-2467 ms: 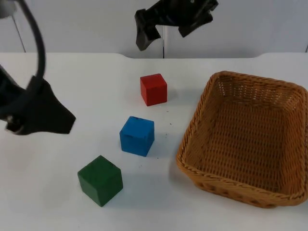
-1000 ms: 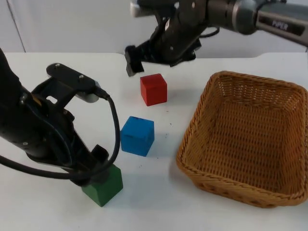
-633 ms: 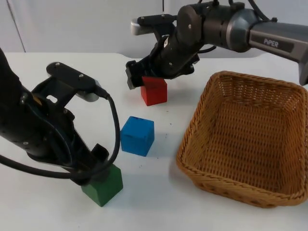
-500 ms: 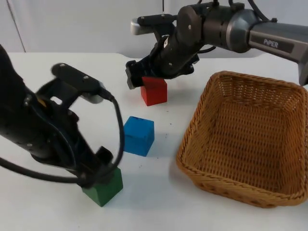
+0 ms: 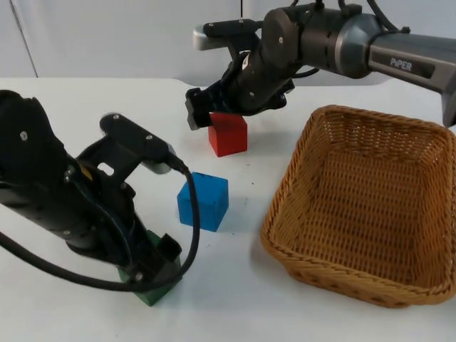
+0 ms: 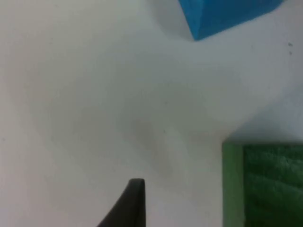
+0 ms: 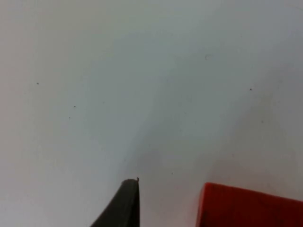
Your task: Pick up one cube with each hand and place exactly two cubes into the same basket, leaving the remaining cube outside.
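— Where's the left hand [image 5: 158,274] now?

— Low over the green cube [image 5: 151,292] at the near edge of the table [image 5: 85,100], arm covering most of it. From its wrist I see one dark fingertip [image 6: 130,203] on bare table just beside the cube's green side. It hasn't closed on it; it's still open.

— And the right hand [image 5: 203,114]?

— Down at the red cube [image 5: 228,134], on its far side. Again one fingertip [image 7: 124,204] stands just beside the red face; it's spread wide.

— The third one?

— The blue cube [image 5: 204,201] sits between the other two, untouched. The basket [image 5: 360,274] stands apart on the right with nothing in it.

— How would those cubes handle, you reckon?

— Light, stiff painted blocks, I'd guess, with flat faces and sharp edges. Nothing fragile, perhaps a bit slick. I'd take each across two opposite flat sides, square on, not corner to corner, or it may twist out. The wicker looks springy enough to take a short drop.
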Robot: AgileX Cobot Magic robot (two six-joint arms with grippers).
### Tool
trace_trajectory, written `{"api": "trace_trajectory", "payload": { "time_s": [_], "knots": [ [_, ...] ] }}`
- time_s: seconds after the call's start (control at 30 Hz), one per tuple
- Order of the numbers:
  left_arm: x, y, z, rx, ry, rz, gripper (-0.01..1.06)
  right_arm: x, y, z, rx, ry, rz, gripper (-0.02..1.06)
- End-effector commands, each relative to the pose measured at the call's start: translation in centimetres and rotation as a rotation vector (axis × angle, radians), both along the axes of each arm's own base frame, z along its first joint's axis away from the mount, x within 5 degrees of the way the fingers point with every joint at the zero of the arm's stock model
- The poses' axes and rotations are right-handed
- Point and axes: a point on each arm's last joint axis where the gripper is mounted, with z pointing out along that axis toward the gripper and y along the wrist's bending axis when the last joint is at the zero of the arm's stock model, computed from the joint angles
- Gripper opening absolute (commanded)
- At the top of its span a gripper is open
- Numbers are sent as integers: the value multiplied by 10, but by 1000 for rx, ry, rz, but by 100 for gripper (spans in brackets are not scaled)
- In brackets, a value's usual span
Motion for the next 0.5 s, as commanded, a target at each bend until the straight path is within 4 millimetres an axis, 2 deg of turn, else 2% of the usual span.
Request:
{"api": "trace_trajectory", "payload": {
  "time_s": [0.0,0.3,0.47],
  "knots": [
    [2,-1,1,-7,-21,6,105,-1,3,0,3,-8,3,105],
    [2,-2,1,-9,-24,9,105,-1,2,-3,-10,-3,5,105],
    [2,-2,1,-9,-26,9,105,-3,1,-21,-36,36,6,105]
  ]
}}
